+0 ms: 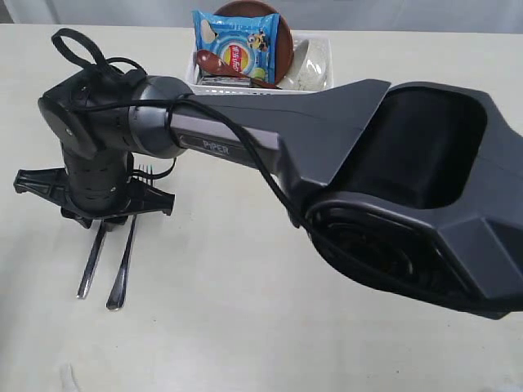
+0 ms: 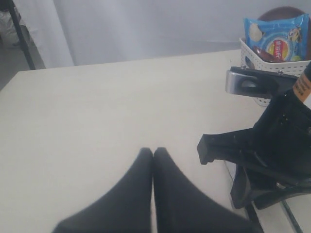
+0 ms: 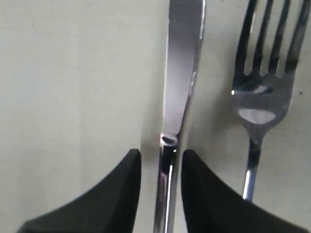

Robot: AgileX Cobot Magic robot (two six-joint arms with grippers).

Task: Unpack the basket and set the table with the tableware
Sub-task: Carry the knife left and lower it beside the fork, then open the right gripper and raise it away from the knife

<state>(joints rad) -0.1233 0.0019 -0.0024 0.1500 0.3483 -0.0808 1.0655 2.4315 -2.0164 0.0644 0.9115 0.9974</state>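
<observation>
A steel knife (image 3: pixel 180 73) and a steel fork (image 3: pixel 265 73) lie side by side on the cream table (image 1: pixel 245 327); their handles (image 1: pixel 90 265) (image 1: pixel 122 269) show in the exterior view. My right gripper (image 3: pixel 161 153) has reached across to the left of that view and hangs low over them (image 1: pixel 102 219). It is open, its jaws astride the knife handle with a gap on each side. The white basket (image 1: pixel 325 41) at the back holds a reddish-brown spoon (image 1: pixel 214 61), a pale bowl (image 1: pixel 310 64) and a brown plate (image 1: pixel 283 24). My left gripper (image 2: pixel 153 151) is shut on nothing over bare table.
A blue snack packet (image 1: pixel 237 39) lies on top of the basket's contents. The right arm's dark body (image 1: pixel 392 163) spans the middle and right of the exterior view and hides the table under it. The left wrist view shows the right gripper's body (image 2: pixel 272 145) close by.
</observation>
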